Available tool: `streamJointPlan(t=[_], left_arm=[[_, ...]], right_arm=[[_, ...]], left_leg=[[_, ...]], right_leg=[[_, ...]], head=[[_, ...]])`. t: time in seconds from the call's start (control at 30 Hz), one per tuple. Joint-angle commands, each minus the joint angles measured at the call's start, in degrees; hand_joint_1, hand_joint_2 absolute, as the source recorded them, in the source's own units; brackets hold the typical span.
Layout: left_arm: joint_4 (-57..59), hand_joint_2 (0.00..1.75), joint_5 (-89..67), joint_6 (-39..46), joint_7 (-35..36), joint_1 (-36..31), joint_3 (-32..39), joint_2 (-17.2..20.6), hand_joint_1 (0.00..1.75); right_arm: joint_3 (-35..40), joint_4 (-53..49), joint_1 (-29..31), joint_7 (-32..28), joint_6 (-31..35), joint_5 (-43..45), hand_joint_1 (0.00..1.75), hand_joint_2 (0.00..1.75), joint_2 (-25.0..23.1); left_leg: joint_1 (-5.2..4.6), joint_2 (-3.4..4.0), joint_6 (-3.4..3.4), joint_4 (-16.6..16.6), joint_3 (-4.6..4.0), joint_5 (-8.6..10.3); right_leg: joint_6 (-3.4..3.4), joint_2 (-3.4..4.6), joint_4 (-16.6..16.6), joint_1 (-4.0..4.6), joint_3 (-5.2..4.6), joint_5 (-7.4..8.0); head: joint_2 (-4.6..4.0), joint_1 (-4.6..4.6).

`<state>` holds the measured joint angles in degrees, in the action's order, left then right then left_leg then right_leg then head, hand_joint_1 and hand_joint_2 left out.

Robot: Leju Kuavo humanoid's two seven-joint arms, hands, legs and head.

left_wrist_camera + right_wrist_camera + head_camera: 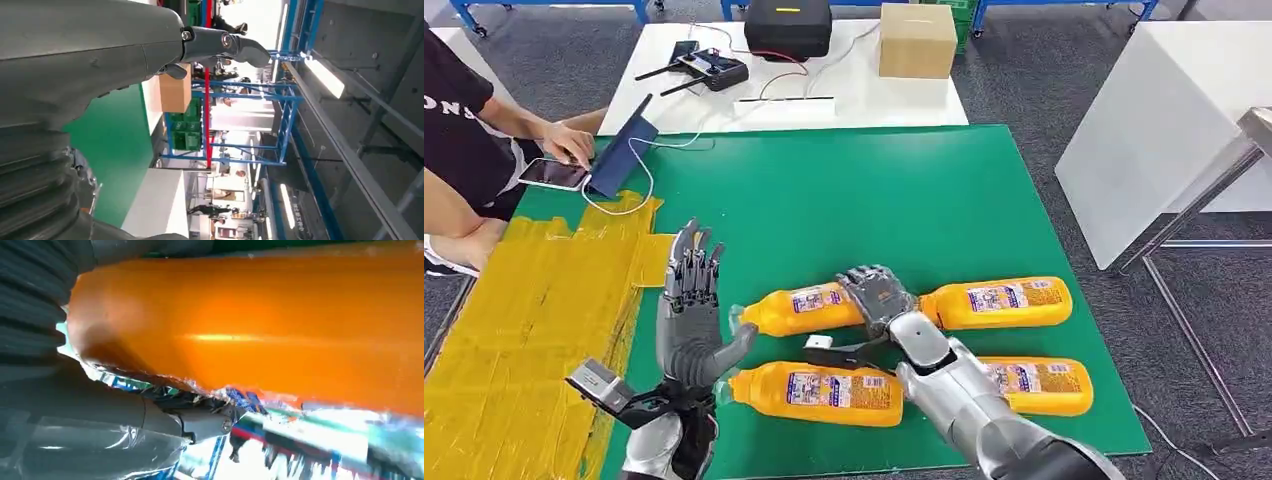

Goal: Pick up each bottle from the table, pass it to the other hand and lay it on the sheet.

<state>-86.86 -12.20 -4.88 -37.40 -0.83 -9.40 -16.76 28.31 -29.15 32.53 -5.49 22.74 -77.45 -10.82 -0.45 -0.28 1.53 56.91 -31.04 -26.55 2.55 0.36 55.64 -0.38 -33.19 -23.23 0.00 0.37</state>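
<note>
Several orange bottles with printed labels lie on the green mat point(874, 200). My right hand point(879, 297) grips the base end of the upper left bottle point(809, 305), whose cap points toward my left hand. In the right wrist view that bottle point(275, 325) lies against my palm, with a finger point(150, 415) wrapped under it. My left hand point(692, 320) stands upright just left of the cap, fingers spread and holding nothing; the left wrist view shows its fingers point(225, 45) apart. Other bottles lie at the upper right point(1004, 302), lower left point(824, 392) and lower right point(1044, 385). The yellow sheet point(534, 330) covers the table's left side.
A person point(464, 130) sits at the far left, one hand on a tablet point(554, 172). Behind the mat a white table holds a cardboard box point(917, 40), a black case point(788, 27) and remote controllers point(709, 68). Another white table point(1154, 130) stands to the right.
</note>
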Motion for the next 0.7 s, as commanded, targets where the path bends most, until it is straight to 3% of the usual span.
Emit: streamJointPlan(t=[0.03,0.07,0.1,0.13,0.43,0.7], left_arm=[[-0.18,1.75,-1.41,1.51,0.88,1.52,-0.66,1.16,0.00],[0.10,1.75,-1.47,1.57,0.88,1.39,-0.70,1.18,0.00],[0.70,1.75,-1.83,1.84,1.35,1.12,-0.87,1.08,0.00],[1.53,1.75,-1.83,1.96,1.46,0.78,-0.98,0.94,0.00],[2.65,1.75,-1.31,2.49,1.58,0.68,-0.12,1.00,0.00],[2.67,1.75,-1.31,2.49,1.58,0.67,-0.10,0.99,0.00]], right_arm=[[-9.40,-21.09,-9.25,-3.49,7.56,8.80,1.75,1.75,-0.72],[-10.16,-22.17,-9.81,-4.63,7.75,9.92,1.75,1.75,-0.93],[-15.47,-24.73,-11.64,-8.84,9.71,20.14,1.75,1.75,-3.17],[-16.48,-25.56,-12.11,-10.12,9.50,21.86,1.75,1.75,-3.13],[-20.18,-27.87,-13.66,-14.56,8.82,27.99,1.75,1.75,-4.22],[-20.28,-27.94,-13.68,-14.65,8.82,28.07,1.75,1.75,-4.26]], left_leg=[[0.08,0.00,-0.13,0.00,0.09,-0.10],[0.04,-0.04,-0.08,-0.02,0.02,-0.04],[0.06,-0.06,-0.12,0.00,0.05,-0.08],[0.04,-0.04,-0.10,0.00,-0.04,-0.05],[0.06,-0.04,-0.15,-0.02,0.02,-0.06],[0.05,0.01,-0.11,-0.02,0.01,-0.06]], right_leg=[[-0.07,-0.05,-0.02,0.08,0.11,-0.10],[-0.04,-0.07,-0.03,0.04,0.03,-0.06],[-0.06,-0.10,-0.01,0.06,0.07,-0.10],[-0.05,-0.06,0.00,0.03,-0.02,-0.06],[-0.08,-0.08,-0.04,0.05,0.05,-0.07],[-0.06,-0.04,-0.05,0.05,0.02,-0.05]], head=[[0.02,0.00],[0.00,0.00],[0.00,0.00],[0.00,0.00],[0.00,0.02],[0.00,0.00]])
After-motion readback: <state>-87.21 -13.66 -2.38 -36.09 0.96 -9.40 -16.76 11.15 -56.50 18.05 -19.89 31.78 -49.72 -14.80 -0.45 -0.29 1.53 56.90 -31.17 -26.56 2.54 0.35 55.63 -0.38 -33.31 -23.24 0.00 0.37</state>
